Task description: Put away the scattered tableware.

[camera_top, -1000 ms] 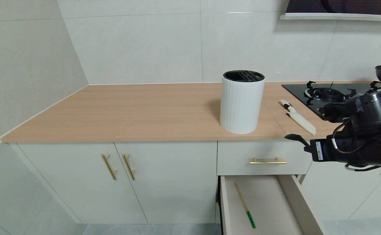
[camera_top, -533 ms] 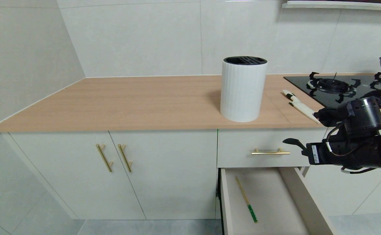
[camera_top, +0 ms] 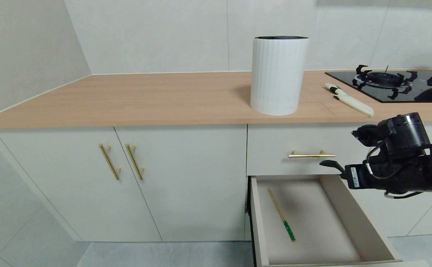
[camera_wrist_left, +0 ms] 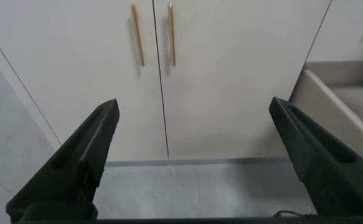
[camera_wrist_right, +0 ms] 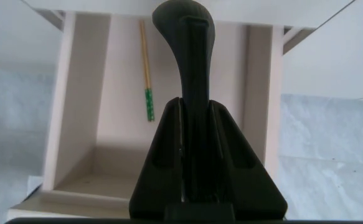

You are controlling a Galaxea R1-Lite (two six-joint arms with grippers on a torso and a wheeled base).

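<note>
A pair of chopsticks (camera_top: 282, 217) with green ends lies inside the open lower drawer (camera_top: 349, 207). On the wooden counter a white-bladed knife (camera_top: 349, 99) rests to the right of a tall white ribbed knife holder (camera_top: 279, 74). My right gripper (camera_top: 329, 163) is shut on a black object; it hangs in front of the upper drawer's front, above the open drawer's right side. The right wrist view has that gripper (camera_wrist_right: 184, 25) over the drawer (camera_wrist_right: 60, 112) with the chopsticks (camera_wrist_right: 146, 74) beside it. My left gripper (camera_wrist_left: 193, 109) is open, low in front of the cabinet doors.
A black gas hob (camera_top: 394, 83) takes up the counter's right end. The upper drawer is closed, with a brass handle (camera_top: 311, 155). Two cabinet doors with brass handles (camera_top: 108, 162) stand to the left of the drawers. Grey tiled floor (camera_top: 164, 256) lies below.
The whole head view has shifted: the camera has sunk, so the counter sits higher in the picture. The right gripper has hardly moved.
</note>
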